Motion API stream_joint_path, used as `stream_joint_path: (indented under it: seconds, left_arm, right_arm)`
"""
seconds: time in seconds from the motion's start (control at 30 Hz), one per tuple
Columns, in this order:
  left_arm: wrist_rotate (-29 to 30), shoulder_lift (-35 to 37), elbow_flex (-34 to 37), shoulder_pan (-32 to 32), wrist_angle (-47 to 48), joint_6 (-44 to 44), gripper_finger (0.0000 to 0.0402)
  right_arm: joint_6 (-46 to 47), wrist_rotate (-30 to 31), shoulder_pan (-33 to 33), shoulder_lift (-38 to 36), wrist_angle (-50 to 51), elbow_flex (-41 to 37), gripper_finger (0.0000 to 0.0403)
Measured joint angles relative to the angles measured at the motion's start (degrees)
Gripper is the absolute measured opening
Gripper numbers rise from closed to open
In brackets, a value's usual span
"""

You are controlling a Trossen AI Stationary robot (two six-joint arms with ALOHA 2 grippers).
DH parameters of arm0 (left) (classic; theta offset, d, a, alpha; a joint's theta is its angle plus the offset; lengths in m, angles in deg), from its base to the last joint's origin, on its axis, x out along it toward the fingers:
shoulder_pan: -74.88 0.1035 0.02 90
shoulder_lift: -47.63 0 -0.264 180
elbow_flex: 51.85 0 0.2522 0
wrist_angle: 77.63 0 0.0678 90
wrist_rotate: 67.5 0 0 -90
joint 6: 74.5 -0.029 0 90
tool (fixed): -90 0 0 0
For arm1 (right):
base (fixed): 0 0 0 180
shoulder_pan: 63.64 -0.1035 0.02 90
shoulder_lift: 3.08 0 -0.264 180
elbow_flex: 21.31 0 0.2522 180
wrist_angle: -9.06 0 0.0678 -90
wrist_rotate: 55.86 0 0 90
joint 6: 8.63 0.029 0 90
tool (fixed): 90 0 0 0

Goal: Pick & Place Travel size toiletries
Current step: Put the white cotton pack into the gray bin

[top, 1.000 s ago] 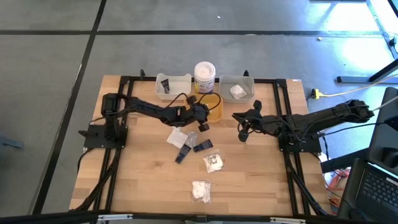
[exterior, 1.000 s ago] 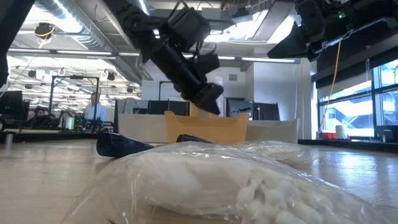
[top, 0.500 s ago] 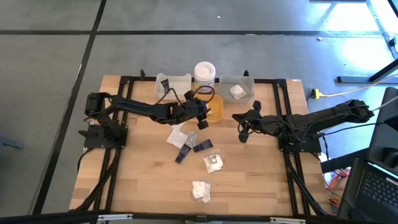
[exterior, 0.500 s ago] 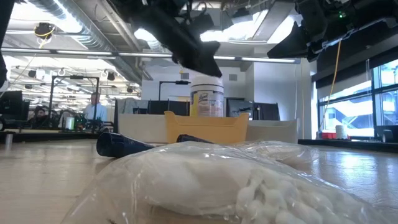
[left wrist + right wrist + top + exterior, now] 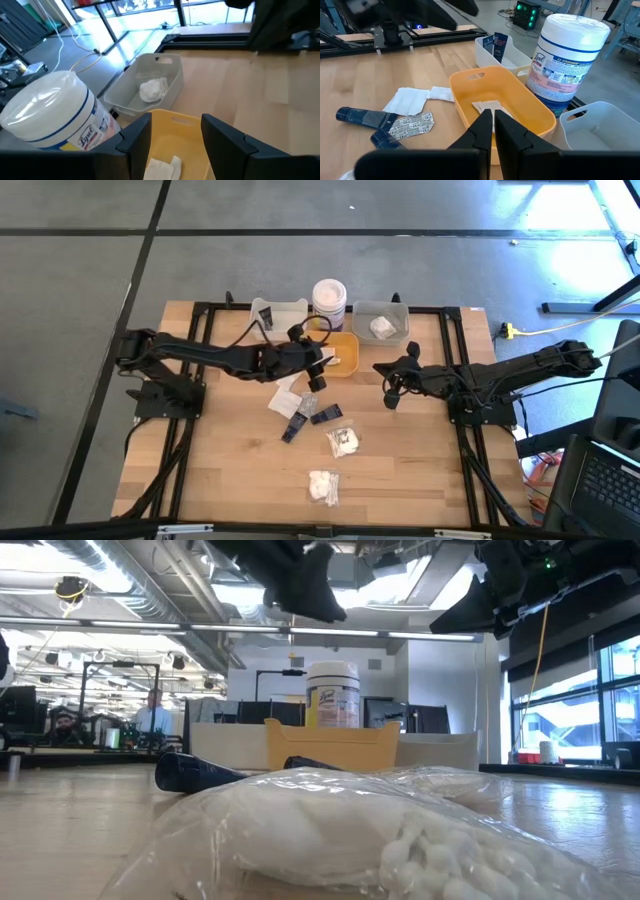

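Travel size toiletries lie loose mid-table: white sachets [image 5: 285, 400], a foil sachet [image 5: 410, 125], dark tubes [image 5: 325, 415] and clear-wrapped white fluffy pieces [image 5: 343, 442] [image 5: 323, 486]. One white sachet [image 5: 162, 169] lies in the yellow tray [image 5: 343, 352]. A fluffy piece [image 5: 152, 90] sits in the grey tray [image 5: 381, 323]. My left gripper [image 5: 175, 122] hangs open above the yellow tray's near-left part [image 5: 318, 368], with nothing between its fingers. My right gripper [image 5: 493, 114] hovers shut to the right of the yellow tray [image 5: 390, 390], pointing at it.
A white tray [image 5: 278, 315] at the far edge holds a dark tube [image 5: 499, 42]. A white jar with a white and blue label [image 5: 329, 302] stands between the white and grey trays, just behind the yellow one. Black frame rails [image 5: 450, 350] run along the table's sides.
My left gripper has risen well above the yellow tray and drawn back a little toward the table's left edge, staying open. In the low view it has climbed almost out of the picture, uncovering the jar. My right arm has kept still.
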Motion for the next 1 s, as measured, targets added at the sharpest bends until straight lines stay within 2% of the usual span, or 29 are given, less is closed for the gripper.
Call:
stream_joint_path:
  seconds: [0.37,0.67,0.83,1.0]
  left_arm:
    - [0.0,4.5,0.0,-3.4,7.4,5.2,0.0169]
    - [0.1,8.0,0.0,-8.1,8.5,7.1,0.0168]
    - [2.5,10.0,0.1,-11.3,11.3,7.8,0.0168]
    - [3.5,13.0,3.2,-14.1,10.6,8.6,0.0168]
  right_arm:
    - [0.0,-0.1,0.0,0.0,0.0,0.0,0.0022]
    - [0.0,-0.1,0.0,0.0,0.0,0.0,0.0022]
    - [0.0,-0.1,0.0,0.0,0.0,0.0,0.0022]
    - [0.0,-0.1,0.0,0.0,0.0,0.0,0.0022]
